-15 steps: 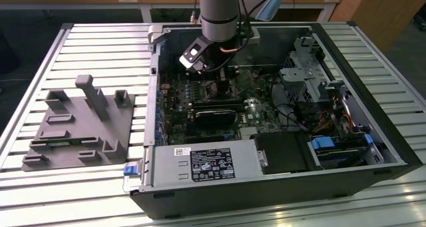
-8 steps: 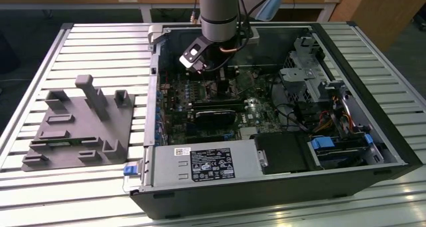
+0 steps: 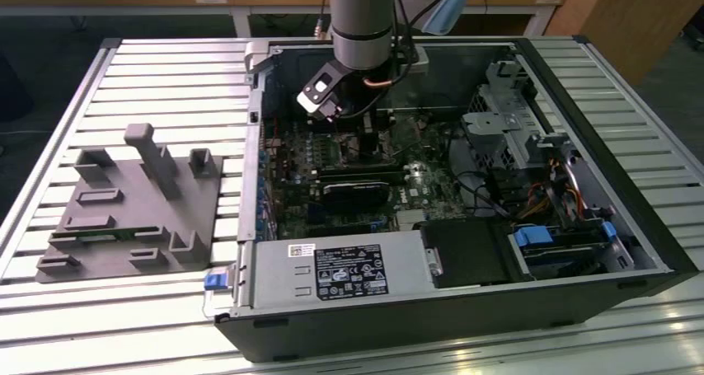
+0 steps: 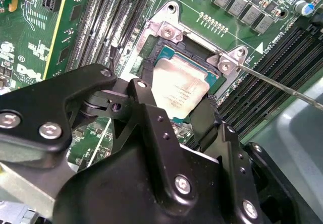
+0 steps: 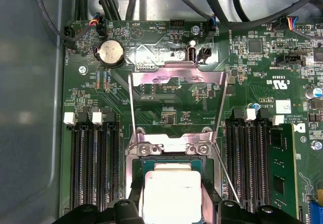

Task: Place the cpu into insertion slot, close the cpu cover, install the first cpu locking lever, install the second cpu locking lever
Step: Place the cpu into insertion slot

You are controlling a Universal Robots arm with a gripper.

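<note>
standing by the table [image 3: 165, 78], i see the arm [image 3: 363, 21] reaching into the open case [image 3: 440, 330], at about eleven o'clock from the case's middle in the exterior view. a grey fixture [image 3: 132, 218] sits on the slats at nine o'clock from the case, on the exterior view's left.

in the second wrist view the gripper [image 4: 171, 98] is closed down to the width of the cpu [image 4: 179, 85]. one black finger [image 4: 146, 108] lies against one edge of the chip and the other against the opposite edge, so the chip is pinched between them. the cpu lies flat inside the slot [image 4: 169, 32], grey top up.

in the first wrist view the cover [image 5: 176, 76] stands swung open on the side of the slot toward the coin cell [image 5: 111, 52], with green board showing through its window. a thin wire lever [image 4: 282, 87] juts free from one corner of the slot, unlatched.
</note>
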